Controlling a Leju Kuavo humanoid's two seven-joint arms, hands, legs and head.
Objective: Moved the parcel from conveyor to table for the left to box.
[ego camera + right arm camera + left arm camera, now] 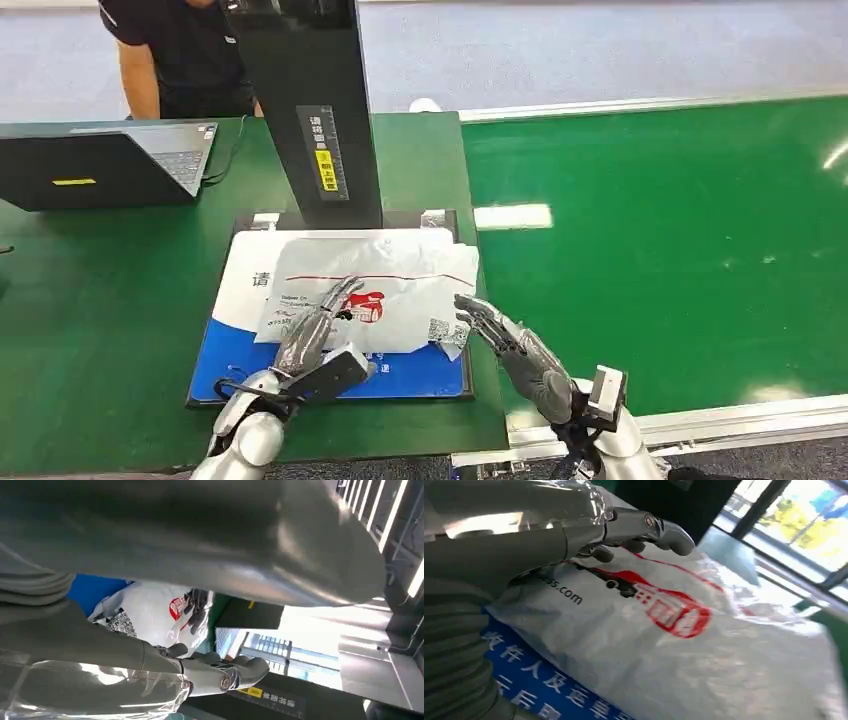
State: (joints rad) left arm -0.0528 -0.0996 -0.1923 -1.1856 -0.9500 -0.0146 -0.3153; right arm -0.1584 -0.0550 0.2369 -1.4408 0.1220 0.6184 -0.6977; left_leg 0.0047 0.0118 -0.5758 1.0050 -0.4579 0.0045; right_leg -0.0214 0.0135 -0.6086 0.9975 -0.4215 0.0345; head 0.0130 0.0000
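Observation:
The parcel (385,285), a white plastic mailer with a red logo, lies crumpled on a blue and white mat (235,365) on the green table. My left hand (315,328) lies flat on the parcel's near left part, fingers stretched out over the print. In the left wrist view that hand (574,535) rests on the parcel (674,645) above the mat (534,675). My right hand (512,350) hovers open by the parcel's near right corner, fingertips close to a barcode label. The right wrist view shows this hand (150,670) apart from the parcel (150,607).
A black scanner column (310,100) stands just behind the parcel. An open laptop (110,160) sits at the far left, with a person in black (175,50) behind it. The green conveyor (650,250) runs on the right, edged by a metal rail (700,420).

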